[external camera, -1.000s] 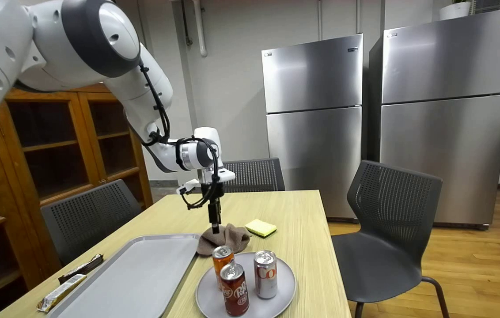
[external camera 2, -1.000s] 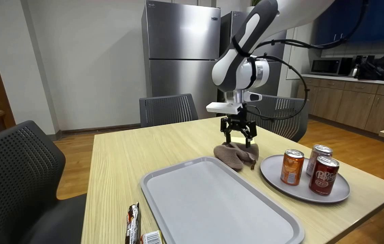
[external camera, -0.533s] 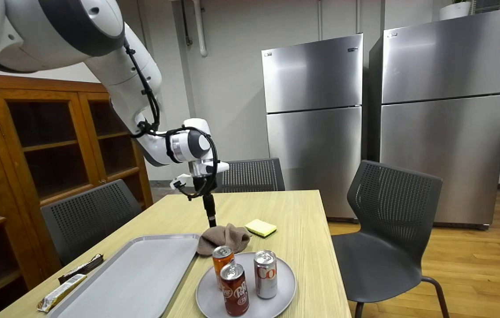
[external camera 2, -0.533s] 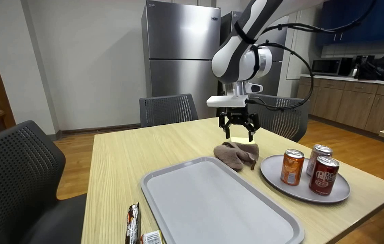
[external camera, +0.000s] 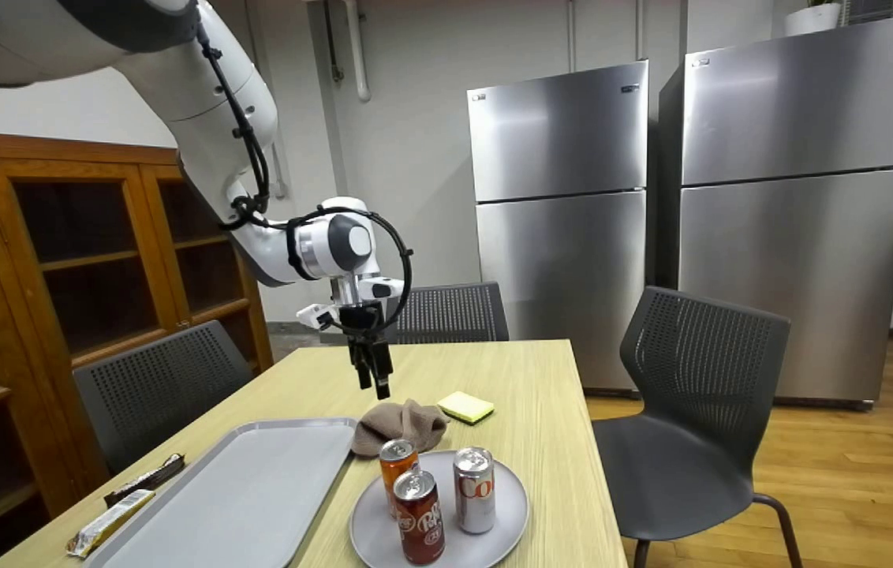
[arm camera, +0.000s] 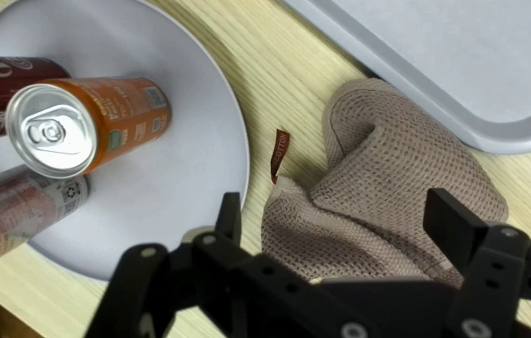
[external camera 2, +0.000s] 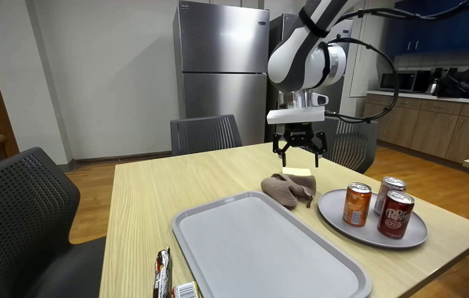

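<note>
Handling the crumpled brown-grey waffle-weave cloth (arm camera: 387,188) well seems to call for care with height and side clearance: soft fabric like this should pinch best where it stands up in a fold, so a slow, vertical approach with the tips either side of a ridge would likely suit it better than a sideways drag. The finger on the plate's side looks like the one to watch — in the wrist view it overlaps the rim of the round pale-grey plate (arm camera: 204,122) that bears an orange aluminium drink can (arm camera: 125,117), while the flat grey tray (arm camera: 481,56) hugs the cloth's opposite edge. The black two-finger gripper (external camera 2: 300,163) has its fingers (arm camera: 451,220) spread wide with nothing between them, and both exterior views show a gap above the fabric. The cloth lies on the pale wood-grain table (external camera 2: 184,182) below the tips, its bulk reaching past them toward the tray — whether it touches the tray's corner is hard to tell.
</note>
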{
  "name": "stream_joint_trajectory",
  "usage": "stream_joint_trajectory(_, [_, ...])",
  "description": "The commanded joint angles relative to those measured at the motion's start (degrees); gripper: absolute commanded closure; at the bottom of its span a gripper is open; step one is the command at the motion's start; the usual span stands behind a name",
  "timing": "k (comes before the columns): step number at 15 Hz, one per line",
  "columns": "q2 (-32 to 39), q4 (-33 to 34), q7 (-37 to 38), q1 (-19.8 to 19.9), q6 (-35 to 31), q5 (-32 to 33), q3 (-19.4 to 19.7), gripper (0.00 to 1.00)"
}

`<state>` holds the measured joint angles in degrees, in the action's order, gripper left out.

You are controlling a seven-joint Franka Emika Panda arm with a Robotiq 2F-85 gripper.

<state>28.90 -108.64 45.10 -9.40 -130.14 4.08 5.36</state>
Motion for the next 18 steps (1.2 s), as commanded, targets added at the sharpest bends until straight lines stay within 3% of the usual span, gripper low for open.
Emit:
stream_joint_trajectory(1, [-0.7,-0.7,-1.6,0.4,0.1,0.1,-0.2,0.00])
stream_joint_trajectory(18, [-2.5,-2.8,-3.6,0.7,-0.4,0.4,-0.2,0.00])
